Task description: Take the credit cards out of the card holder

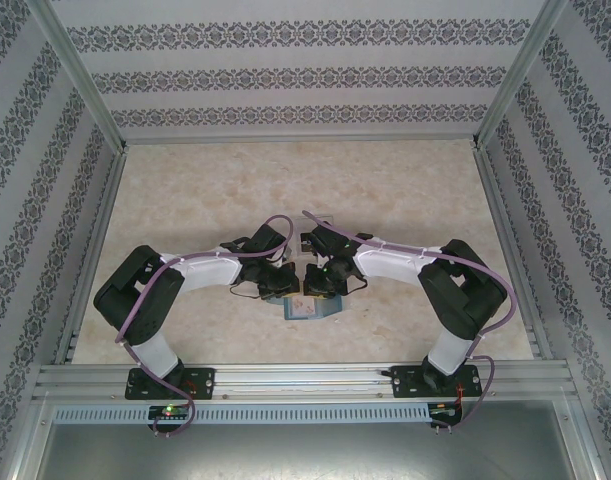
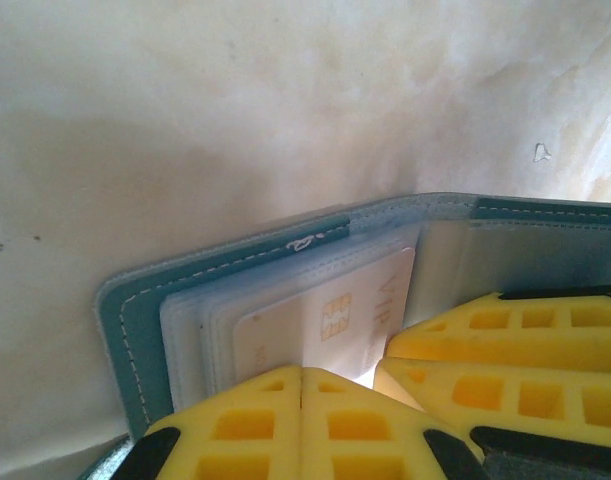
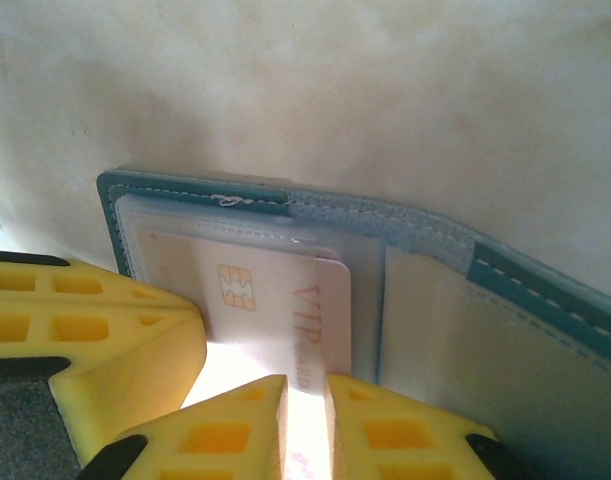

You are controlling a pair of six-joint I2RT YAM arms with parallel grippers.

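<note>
Both grippers met over the open card holder, table centre.
Top: left gripper and right gripper sat on card holder.
Left wrist: left fingers shut; wallet at their tips.
Right wrist: right fingers by a white credit card, slightly apart.

A pale marbled tabletop sits enclosed by damask-striped wallpapered walls and aluminium framing.
</note>
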